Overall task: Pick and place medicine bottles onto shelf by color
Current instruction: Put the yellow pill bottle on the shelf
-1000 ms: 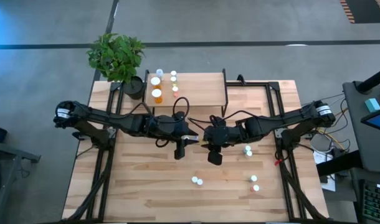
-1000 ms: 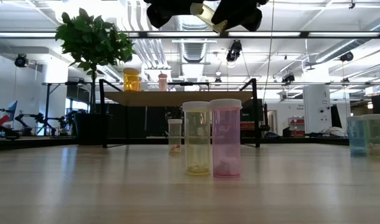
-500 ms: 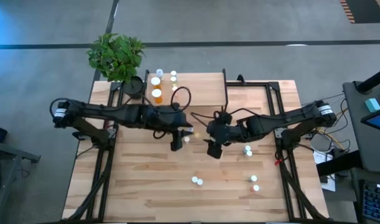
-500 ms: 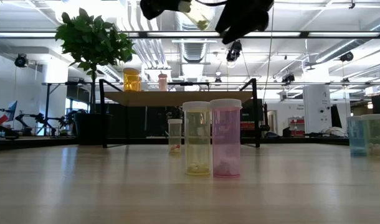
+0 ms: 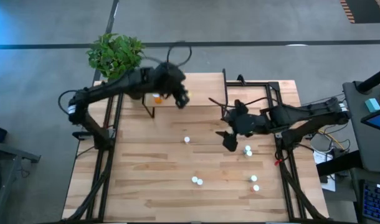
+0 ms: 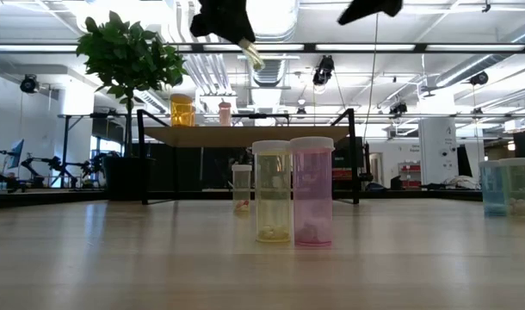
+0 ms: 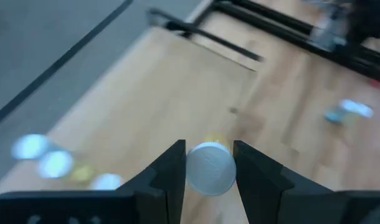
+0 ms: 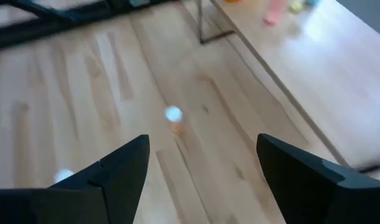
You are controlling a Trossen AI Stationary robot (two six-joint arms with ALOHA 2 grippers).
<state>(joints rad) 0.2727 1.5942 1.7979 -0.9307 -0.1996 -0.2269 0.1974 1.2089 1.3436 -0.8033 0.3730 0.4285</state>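
My left gripper (image 5: 181, 98) hangs above the left part of the light-wood shelf (image 5: 202, 87), shut on a small yellow-green medicine bottle with a white cap (image 7: 210, 168). The low view shows that bottle (image 6: 255, 57) high above the shelf (image 6: 245, 135). My right gripper (image 5: 229, 141) stands open over the table's right half, nothing between its fingers (image 8: 115, 177). On the shelf's left end stand an orange bottle (image 6: 182, 110) and a pink one (image 6: 225, 113). A yellow-green bottle (image 6: 272, 191) and a pink one (image 6: 311, 191) stand upright on the table. My left gripper pinches the bottle between its two fingers at the cap end (image 7: 189, 169), one finger on each side. The cap faces back toward the wrist and the body (image 7: 213, 144) points out past the fingertips. The bottle slants downward, lifted clear above the shelf.
A potted plant (image 5: 115, 55) stands at the far left corner beside the shelf. A single bottle stands on the table at mid (image 5: 187, 139) and a close pair at right (image 5: 247, 149), a pair near the front (image 5: 197, 181), two more at the right (image 5: 255, 182).
The two grippers met over the table's middle, both at the yellow-green bottle. My right gripper has opened, let go and drawn back toward the table's right edge. My left gripper has carried the bottle toward the far edge, over the shelf's left part.
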